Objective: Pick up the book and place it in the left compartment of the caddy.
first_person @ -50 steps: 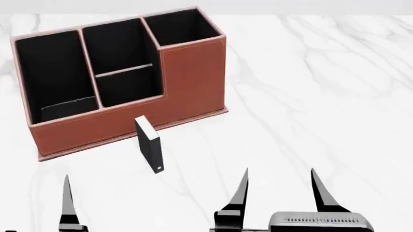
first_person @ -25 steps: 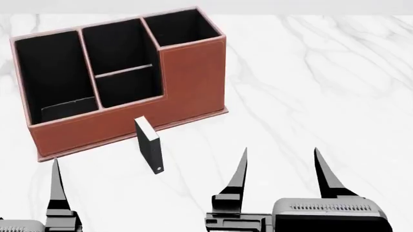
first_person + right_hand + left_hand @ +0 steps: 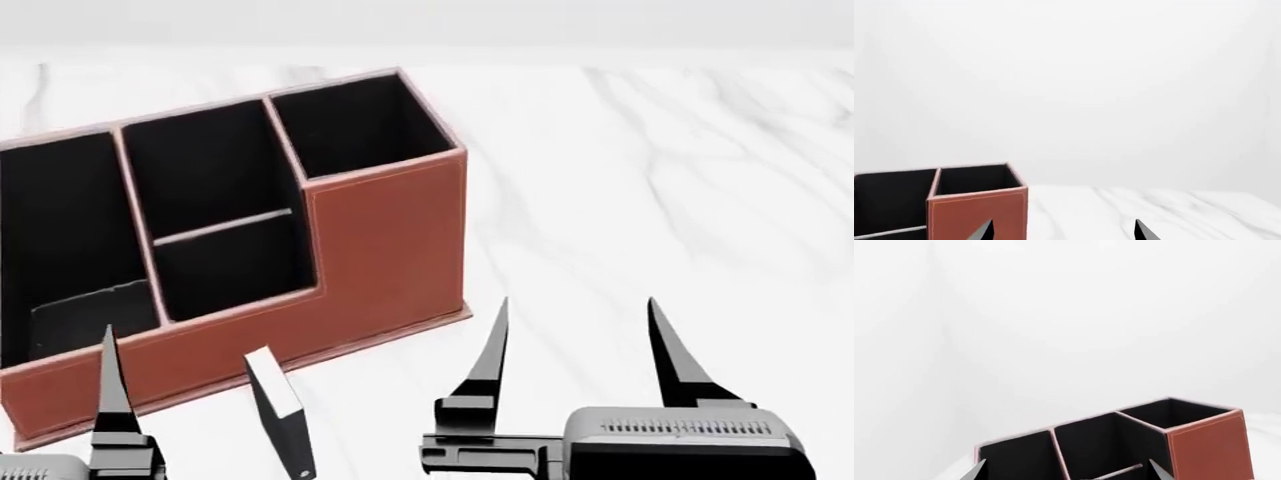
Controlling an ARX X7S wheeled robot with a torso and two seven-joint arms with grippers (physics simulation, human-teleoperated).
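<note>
The small black book [image 3: 283, 418] stands upright on the marble table just in front of the caddy's low front wall, white page edges up. The reddish-brown caddy [image 3: 387, 235] sits at the left; its long left compartment [image 3: 60, 240] runs off the view's left edge. The caddy also shows in the left wrist view [image 3: 1207, 447] and the right wrist view [image 3: 977, 212]. My right gripper [image 3: 577, 335] is open and empty, to the right of the book. Only one finger [image 3: 112, 385] of my left gripper shows in the head view, left of the book. In the left wrist view its gripper [image 3: 1064, 472] is open.
The white marble table [image 3: 667, 180] stretches to the right of the caddy and behind it. Nothing is inside the left compartment. Plain white wall lies beyond the table.
The head view has shifted: caddy and book sit lower and further left in it, and the book is near the bottom edge. My grippers keep about the same place in the view.
</note>
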